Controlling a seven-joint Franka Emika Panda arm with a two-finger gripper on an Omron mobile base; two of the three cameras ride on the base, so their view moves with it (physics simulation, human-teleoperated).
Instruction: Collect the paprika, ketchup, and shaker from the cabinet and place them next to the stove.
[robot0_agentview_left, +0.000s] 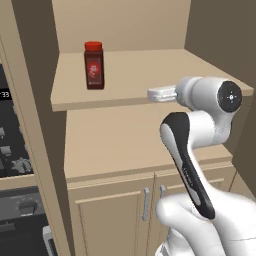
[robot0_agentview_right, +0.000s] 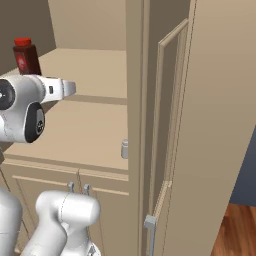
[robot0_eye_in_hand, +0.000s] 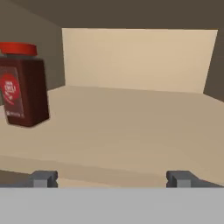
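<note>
**One jar on the shelf, and I'm lined up off to its side**

One target in front of me: the paprika (robot0_eye_in_hand: 22, 85) stands upright on the upper shelf of the cabinet (robot0_agentview_left: 150, 65), ahead of the gripper (robot0_eye_in_hand: 111, 178) and off to its left in the hand view. My jaws are spread wide with nothing between them, both fingertips (robot0_eye_in_hand: 43, 178) showing at the shelf's front edge.

From the left base view the hand points into the shelf opening, level with the shelf's front lip, the jar well to one side of my line. In the right base view there's a small grey object (robot0_agentview_right: 124, 149) on the lower shelf, below the gripper; it may be the shaker, but it's too small to be sure.

Here's my worry: driving straight in misses the jar entirely. If I sweep sideways to correct, a finger could clip it and tip it or shove it toward the side wall. I'm also low, so the shelf lip could catch the fingers.
</note>
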